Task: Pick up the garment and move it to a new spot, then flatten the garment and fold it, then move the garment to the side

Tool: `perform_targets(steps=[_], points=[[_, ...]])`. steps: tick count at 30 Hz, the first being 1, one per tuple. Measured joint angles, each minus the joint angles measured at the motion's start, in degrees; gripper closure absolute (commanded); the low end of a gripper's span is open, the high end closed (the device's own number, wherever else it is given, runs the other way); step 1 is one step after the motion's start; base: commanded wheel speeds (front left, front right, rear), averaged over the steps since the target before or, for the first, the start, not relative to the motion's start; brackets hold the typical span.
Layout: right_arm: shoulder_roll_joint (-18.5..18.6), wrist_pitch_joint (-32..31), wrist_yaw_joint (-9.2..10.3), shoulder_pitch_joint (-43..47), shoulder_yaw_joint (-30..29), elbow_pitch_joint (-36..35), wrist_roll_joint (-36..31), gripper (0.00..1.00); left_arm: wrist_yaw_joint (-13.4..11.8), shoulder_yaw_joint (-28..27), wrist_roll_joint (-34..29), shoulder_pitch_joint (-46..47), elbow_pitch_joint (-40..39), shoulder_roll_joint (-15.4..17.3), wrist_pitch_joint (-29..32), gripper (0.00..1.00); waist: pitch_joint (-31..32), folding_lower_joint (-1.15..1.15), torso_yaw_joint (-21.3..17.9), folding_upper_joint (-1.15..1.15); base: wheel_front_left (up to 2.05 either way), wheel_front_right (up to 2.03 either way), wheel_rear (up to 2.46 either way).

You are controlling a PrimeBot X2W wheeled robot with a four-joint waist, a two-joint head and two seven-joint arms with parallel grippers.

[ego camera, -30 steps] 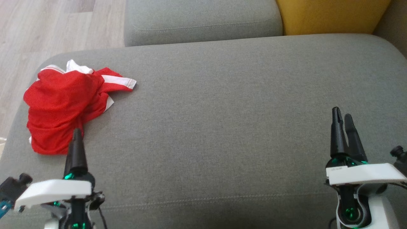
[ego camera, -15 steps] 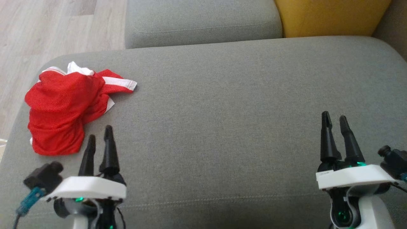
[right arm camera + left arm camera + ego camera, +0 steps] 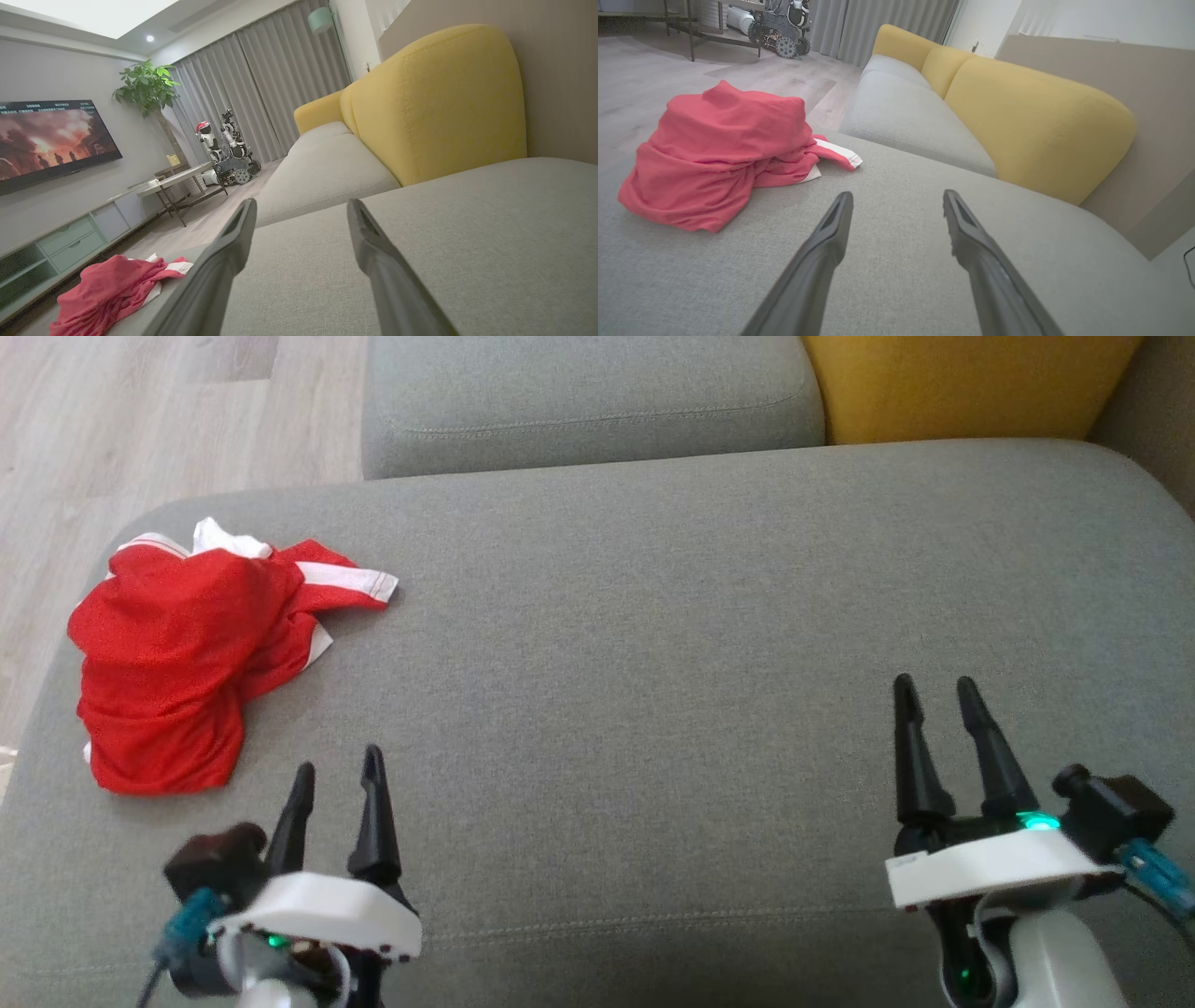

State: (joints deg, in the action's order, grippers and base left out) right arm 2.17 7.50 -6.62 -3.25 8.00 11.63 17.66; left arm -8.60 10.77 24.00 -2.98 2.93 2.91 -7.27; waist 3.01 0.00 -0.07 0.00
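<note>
Garment [image 3: 177, 653] crumpled, unheld. Left pincer [image 3: 338, 761] drawn back from it, spread, empty; right pincer [image 3: 934, 683] likewise spread. Pickup apparently pending.

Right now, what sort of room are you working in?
Most likely a home living room: a grey sofa with a yellow back cushion, a wall TV and long curtains. The red garment lies crumpled on the sofa seat.

Red garment [image 3: 173, 649] with white trim, grey sofa cushion [image 3: 709, 616], yellow backrest [image 3: 971, 383], black-fingered pincers
</note>
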Motion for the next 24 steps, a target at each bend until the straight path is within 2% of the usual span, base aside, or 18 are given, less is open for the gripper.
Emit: perform_targets(steps=[9,18,24], points=[[0.0,1.7,-0.01,0.0,1.9,0.9,-4.3,0.00,-3.5,3.7,-5.4,-0.3,2.6,1.6,-2.0,0.00,0.1,0.00,0.0,0.00,0.00,0.00,0.00],[0.1,3.3,-0.01,0.0,3.0,0.9,-10.0,0.00,-7.1,5.3,-10.5,-0.3,-0.8,2.2,-3.5,0.00,0.0,0.00,0.2,0.00,0.00,0.00,0.00],[0.2,4.5,-0.02,0.1,3.5,0.3,-12.6,0.00,-7.5,5.9,-12.3,-1.3,-0.8,2.2,-4.6,0.00,0.1,0.00,0.4,0.00,0.00,0.00,0.00]])
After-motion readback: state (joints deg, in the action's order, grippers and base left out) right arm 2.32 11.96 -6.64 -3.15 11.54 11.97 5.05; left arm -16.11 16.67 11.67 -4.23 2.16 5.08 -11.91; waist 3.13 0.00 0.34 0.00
